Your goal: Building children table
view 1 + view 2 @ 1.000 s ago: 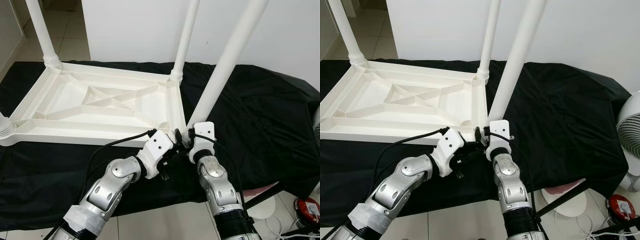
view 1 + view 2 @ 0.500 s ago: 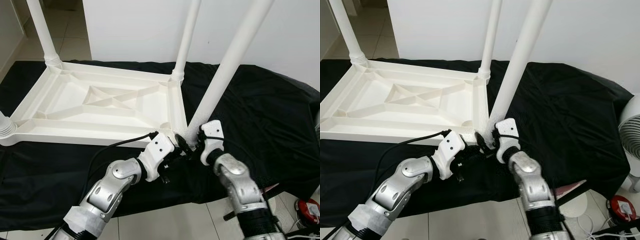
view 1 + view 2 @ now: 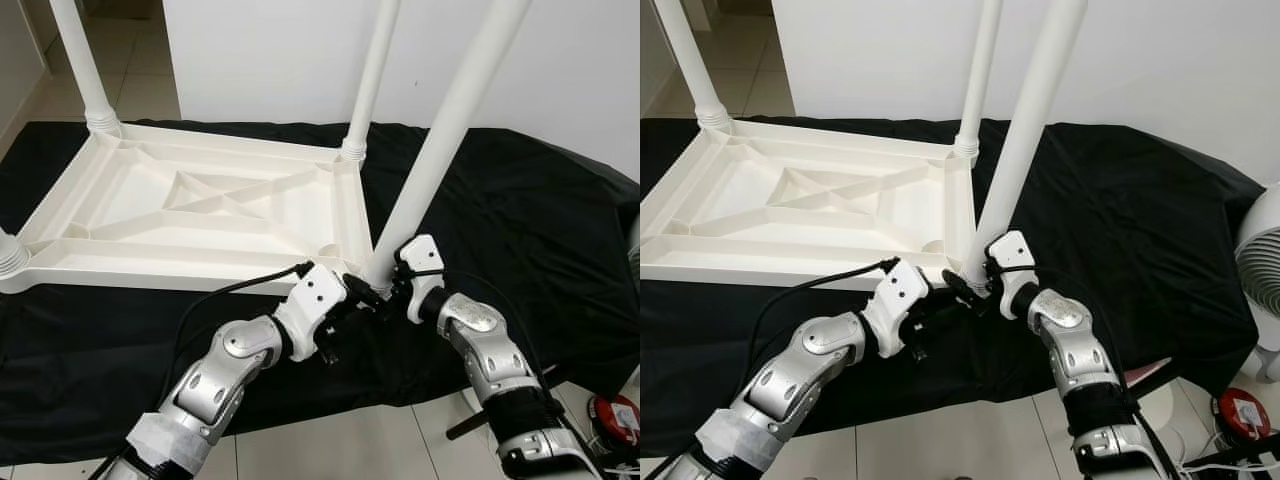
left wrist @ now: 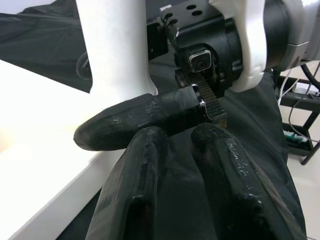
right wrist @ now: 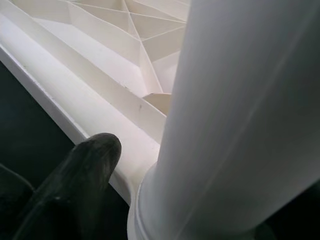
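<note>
You're near the end of the build, as far as the frames show. The white children's table (image 3: 200, 215) lies upside down on a black cloth (image 3: 520, 230), and three legs already stand in their corner sockets: the far left leg (image 3: 85, 60), the far right leg (image 3: 372, 70) and a stub of the near left leg (image 3: 8, 255) at the frame edge. What's left is the fourth leg (image 3: 445, 130), the one right at your tools, which stands tilted in the near right corner; whether it is fully seated I cannot tell.

Your right tool (image 3: 392, 290) sits against the base of that leg, one black finger (image 5: 75, 175) lying alongside the collar. How far its fingers are spread, and whether they truly grip the leg, I cannot tell. Your left tool (image 3: 362, 296) reaches in just beside the right one, touching it, its fingers (image 4: 150, 165) close together with nothing between them.

No containers are present; the table's ribbed underside holds nothing loose.
</note>
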